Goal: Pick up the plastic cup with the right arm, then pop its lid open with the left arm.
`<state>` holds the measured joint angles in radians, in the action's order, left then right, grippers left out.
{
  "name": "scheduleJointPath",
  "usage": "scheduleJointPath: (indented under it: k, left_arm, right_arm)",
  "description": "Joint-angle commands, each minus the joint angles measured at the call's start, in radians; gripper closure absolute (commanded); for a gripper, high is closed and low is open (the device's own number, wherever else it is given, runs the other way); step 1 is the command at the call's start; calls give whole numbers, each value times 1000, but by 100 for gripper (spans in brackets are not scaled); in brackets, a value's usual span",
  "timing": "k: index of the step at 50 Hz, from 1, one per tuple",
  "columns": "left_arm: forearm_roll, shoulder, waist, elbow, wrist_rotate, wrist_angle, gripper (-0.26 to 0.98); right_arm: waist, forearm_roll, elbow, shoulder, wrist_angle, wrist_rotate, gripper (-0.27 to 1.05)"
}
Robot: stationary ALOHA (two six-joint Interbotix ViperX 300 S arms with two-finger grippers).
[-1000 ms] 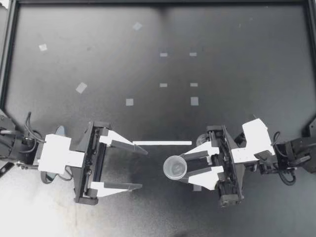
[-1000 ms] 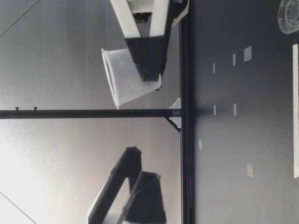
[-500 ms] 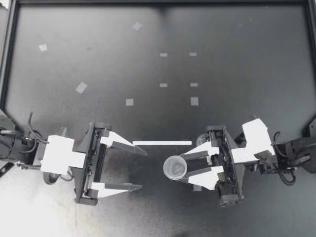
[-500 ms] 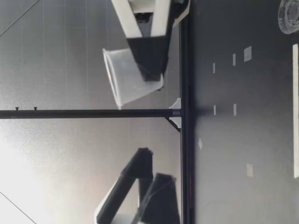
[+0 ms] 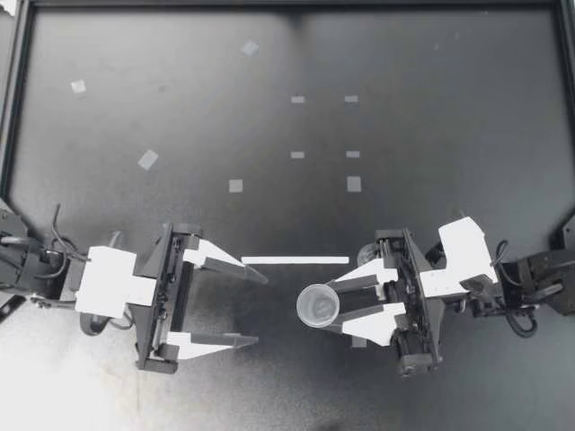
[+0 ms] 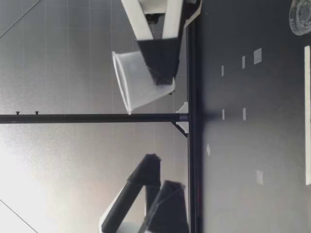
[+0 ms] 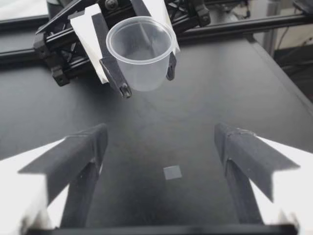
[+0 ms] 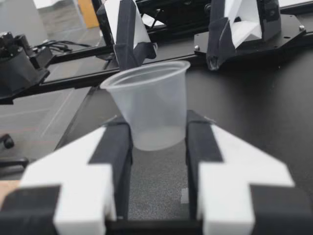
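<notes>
While aloft — cup (image 5: pixel 317 305) in right gripper (image 5: pixel 328 306)

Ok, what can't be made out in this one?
Cup base: in the right wrist view it shows between the right jaws, which are shut on it. In the low view it sits behind one jaw.
Left jaws: in the low view they are cut off by the frame edge. Their open gap shows only in the top and both wrist views.
Round ridged thing on the table: in the low view it is cut by the frame edge and unidentifiable. No other view shows it.
</notes>
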<state>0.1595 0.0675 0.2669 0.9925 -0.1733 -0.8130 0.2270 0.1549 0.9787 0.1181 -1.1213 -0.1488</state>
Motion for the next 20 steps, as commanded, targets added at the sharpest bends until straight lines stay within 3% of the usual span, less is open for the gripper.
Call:
scheduleJointPath:
  k: [1, 20]
  left_arm:
    - [0, 15, 2, -12, 0, -5, -2]
    - [2, -14, 2, -18, 0, -5, -2]
  right_arm:
    - [6, -2, -14, -9, -5, 2, 49]
    - [6, -2, -17, -9, 5, 2, 49]
